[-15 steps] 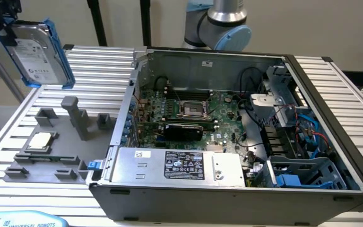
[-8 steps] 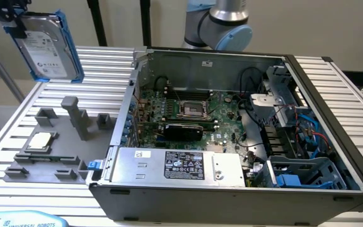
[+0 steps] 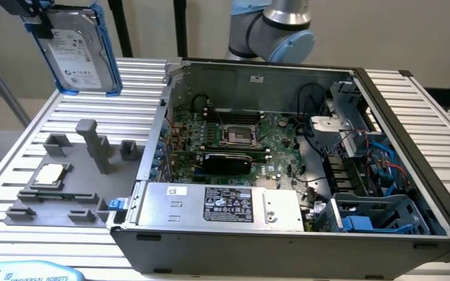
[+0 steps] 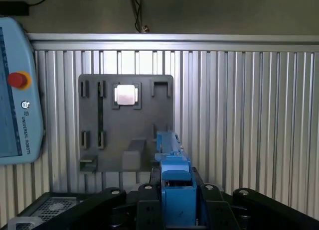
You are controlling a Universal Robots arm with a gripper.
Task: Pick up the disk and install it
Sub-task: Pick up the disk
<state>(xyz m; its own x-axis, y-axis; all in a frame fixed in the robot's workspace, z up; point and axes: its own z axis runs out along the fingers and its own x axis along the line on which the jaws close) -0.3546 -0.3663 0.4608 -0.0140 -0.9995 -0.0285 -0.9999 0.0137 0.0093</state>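
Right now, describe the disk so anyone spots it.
Start at the open computer case; look to the exterior view's upper left, above the grey fixture plate. The disk hangs from the end effector: silver drive, white label, blue frame, unlike the square chip below.

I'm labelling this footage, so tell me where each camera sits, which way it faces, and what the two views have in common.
Exterior view: high off the arm, looking down on the table and open computer case; shows the arm and the gripper holding the disk aloft.
Wrist view: on the wrist, looking down past the gripper at the grey tray.
Shared: the disk, the gripper, the tray and its chip.
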